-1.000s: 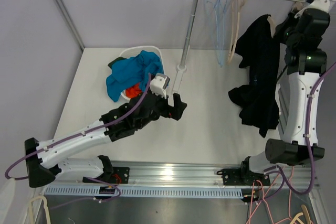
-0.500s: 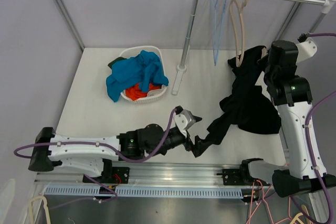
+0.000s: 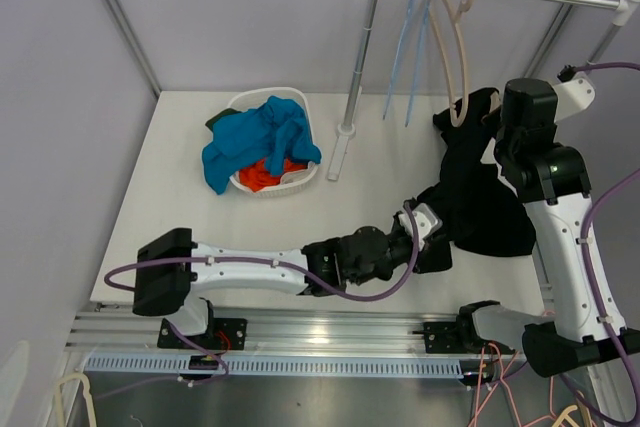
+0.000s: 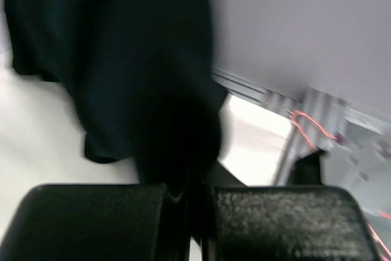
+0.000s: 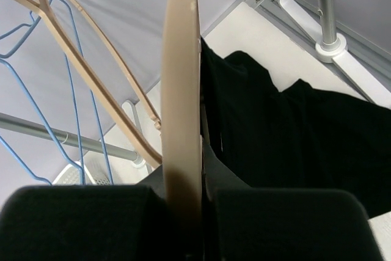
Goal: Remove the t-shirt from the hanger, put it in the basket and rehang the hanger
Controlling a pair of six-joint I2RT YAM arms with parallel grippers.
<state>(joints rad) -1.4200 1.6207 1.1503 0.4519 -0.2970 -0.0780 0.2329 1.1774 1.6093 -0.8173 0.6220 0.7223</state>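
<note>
t-shirt (image 3: pixel 480 207), the black one, is what you're after. in the top view it drapes from up beside the right arm (image 3: pixel 560 207) down onto the right side of the table (image 3: pixel 200 207). its lower edge runs to the left gripper (image 3: pixel 430 245), which is well above the table. from up here you can't tell whether the neck is off the hanger.

in the left wrist view the fingers (image 4: pixel 91 218) are pressed together, with a fold of the dark cloth pinched between them.

in the right wrist view the right gripper (image 5: pixel 183 227) is clamped on the tan hanger (image 5: pixel 182 90), seen edge-on. black cloth lies right against one side of it and spills away toward the table.

i'd judge you're about midway. most of the shirt is pulled down, but one shoulder looks caught on the hanger and has yet to slide free.
</note>
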